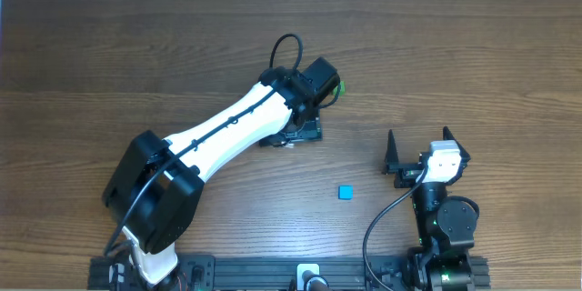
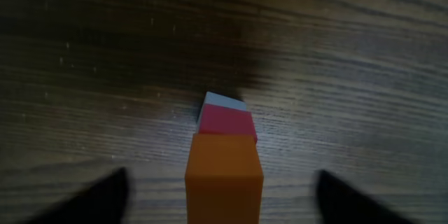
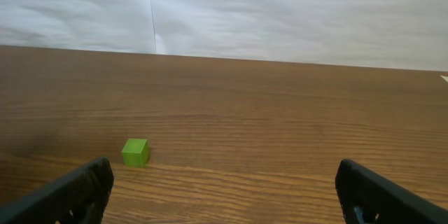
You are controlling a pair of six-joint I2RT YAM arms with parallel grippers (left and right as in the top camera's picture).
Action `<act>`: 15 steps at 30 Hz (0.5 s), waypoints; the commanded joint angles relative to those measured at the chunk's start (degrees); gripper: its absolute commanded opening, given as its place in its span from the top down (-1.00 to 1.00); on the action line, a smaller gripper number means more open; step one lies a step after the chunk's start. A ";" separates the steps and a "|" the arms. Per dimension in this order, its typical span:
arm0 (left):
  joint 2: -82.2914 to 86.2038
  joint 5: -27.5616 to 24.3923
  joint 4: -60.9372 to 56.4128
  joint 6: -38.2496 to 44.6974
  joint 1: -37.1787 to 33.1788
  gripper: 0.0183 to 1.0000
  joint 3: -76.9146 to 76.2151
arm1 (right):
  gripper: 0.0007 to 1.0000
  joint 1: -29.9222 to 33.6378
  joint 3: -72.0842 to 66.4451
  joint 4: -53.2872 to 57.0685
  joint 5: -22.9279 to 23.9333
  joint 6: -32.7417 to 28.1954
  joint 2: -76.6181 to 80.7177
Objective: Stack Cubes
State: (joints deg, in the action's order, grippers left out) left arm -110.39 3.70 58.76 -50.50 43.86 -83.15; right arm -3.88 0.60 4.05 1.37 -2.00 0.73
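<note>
A stack of three cubes stands under my left gripper [image 2: 222,183]: an orange cube [image 2: 224,175] on top, a red cube [image 2: 227,121] below it and a pale grey cube [image 2: 224,101] at the bottom. The left gripper's fingers [image 2: 105,196] are open, wide apart on either side of the orange cube and not touching it. In the top view the left gripper [image 1: 296,134] is near the table's middle and hides the stack. A blue cube [image 1: 346,192] lies alone toward the front. A green cube [image 3: 135,152] sits farther back, and also peeks out beside the left wrist [image 1: 337,92]. My right gripper [image 1: 419,142] is open and holds nothing.
The wooden table [image 1: 473,45] stretches bare to the back and to both sides. A white wall [image 3: 280,14] rises behind the table's far edge. The right gripper [image 3: 224,185] is held well above the table near its base, to the right of the blue cube.
</note>
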 commanded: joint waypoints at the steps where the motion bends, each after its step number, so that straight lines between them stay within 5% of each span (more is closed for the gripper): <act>1: 3.96 2.91 -1.99 0.35 0.13 -1.00 -1.16 | -0.99 0.31 -0.31 0.11 -0.24 -0.24 -0.39; 10: 21.55 16.37 -7.98 1.36 -0.33 -1.00 -1.16 | -0.98 0.31 -0.31 0.11 -0.24 -0.24 -0.39; 15: 32.68 18.34 -11.74 5.73 -7.65 -1.00 -1.14 | -0.98 0.31 -0.31 0.11 -0.24 -0.24 -0.39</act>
State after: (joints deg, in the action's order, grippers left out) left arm -83.72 17.63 48.21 -48.62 41.91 -83.72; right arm -3.88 0.60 4.05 1.39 -1.96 0.73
